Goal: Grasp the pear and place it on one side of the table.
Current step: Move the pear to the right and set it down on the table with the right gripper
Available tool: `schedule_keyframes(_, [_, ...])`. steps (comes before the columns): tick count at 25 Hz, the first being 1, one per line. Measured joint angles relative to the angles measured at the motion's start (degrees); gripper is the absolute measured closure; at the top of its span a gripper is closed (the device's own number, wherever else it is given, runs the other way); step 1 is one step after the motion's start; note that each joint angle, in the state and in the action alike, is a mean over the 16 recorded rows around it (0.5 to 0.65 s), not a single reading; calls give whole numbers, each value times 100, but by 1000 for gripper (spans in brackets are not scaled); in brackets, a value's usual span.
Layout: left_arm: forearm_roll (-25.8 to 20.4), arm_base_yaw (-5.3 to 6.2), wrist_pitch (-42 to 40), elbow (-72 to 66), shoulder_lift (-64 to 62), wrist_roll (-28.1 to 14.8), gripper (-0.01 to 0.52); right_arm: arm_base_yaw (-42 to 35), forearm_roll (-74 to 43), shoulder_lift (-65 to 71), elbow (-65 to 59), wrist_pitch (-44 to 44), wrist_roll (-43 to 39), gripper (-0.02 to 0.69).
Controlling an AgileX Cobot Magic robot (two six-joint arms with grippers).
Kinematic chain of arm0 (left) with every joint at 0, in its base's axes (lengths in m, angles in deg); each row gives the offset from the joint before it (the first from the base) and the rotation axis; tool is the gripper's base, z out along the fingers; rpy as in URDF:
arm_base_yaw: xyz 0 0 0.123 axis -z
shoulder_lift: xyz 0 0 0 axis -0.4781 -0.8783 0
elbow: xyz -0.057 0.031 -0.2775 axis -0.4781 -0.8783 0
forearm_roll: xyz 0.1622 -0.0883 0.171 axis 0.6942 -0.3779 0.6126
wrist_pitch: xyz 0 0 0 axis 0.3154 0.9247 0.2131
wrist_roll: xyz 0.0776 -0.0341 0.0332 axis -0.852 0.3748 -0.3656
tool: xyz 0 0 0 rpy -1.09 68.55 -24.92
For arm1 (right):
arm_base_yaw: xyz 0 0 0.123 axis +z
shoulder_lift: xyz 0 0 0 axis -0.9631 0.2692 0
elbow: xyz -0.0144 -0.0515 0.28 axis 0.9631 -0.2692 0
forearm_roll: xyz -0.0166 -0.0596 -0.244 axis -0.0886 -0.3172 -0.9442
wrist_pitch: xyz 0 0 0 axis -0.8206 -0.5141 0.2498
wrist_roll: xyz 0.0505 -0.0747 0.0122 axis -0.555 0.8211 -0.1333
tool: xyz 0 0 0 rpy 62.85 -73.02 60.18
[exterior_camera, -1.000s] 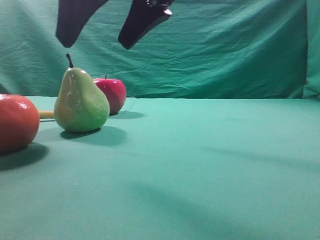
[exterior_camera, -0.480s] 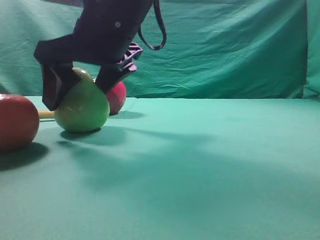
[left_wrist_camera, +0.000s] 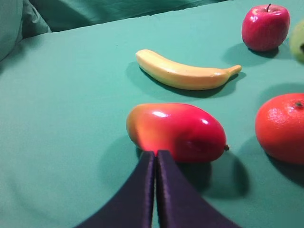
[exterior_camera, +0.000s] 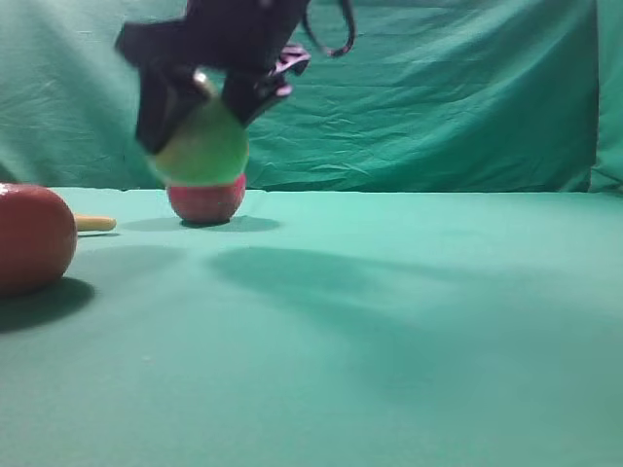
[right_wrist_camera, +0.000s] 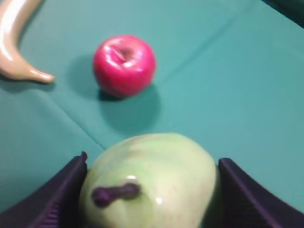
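Observation:
The yellow-green pear (exterior_camera: 202, 146) hangs in the air above the red apple, clamped between the dark fingers of my right gripper (exterior_camera: 200, 102), which has reached to the left part of the exterior high view. In the right wrist view the pear (right_wrist_camera: 152, 183) fills the gap between the two fingers (right_wrist_camera: 57, 199), its dark stem facing the camera. The teal table (exterior_camera: 389, 321) lies below it. My left gripper (left_wrist_camera: 155, 154) is shut and empty, its tips close to a red-orange mango (left_wrist_camera: 178, 132). In the left wrist view only a sliver of the pear (left_wrist_camera: 298, 40) shows at the right edge.
A red apple (exterior_camera: 206, 199) stands at the table's back left, also in the right wrist view (right_wrist_camera: 124, 64). A large orange-red fruit (exterior_camera: 34, 238) sits at the left edge, with a banana tip (exterior_camera: 94, 223) behind it. The banana (left_wrist_camera: 183, 73) lies beyond the mango. A wrinkled green backdrop (exterior_camera: 438, 97) hangs behind.
My right gripper came down around the pear, shut on it and lifted it off the table, up and slightly right. The apple behind it now shows.

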Motion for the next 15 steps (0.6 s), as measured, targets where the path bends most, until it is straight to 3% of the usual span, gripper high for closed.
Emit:
schedule_keyframes(8, [0,0,0,0,0,0,514,-1022,-173,-1093,-2259,-860,-229,171])
schedule_keyframes(15, [0,0,0,0,0,0,514,-1277,-182,-1066,-3300,-1712,-222,171])
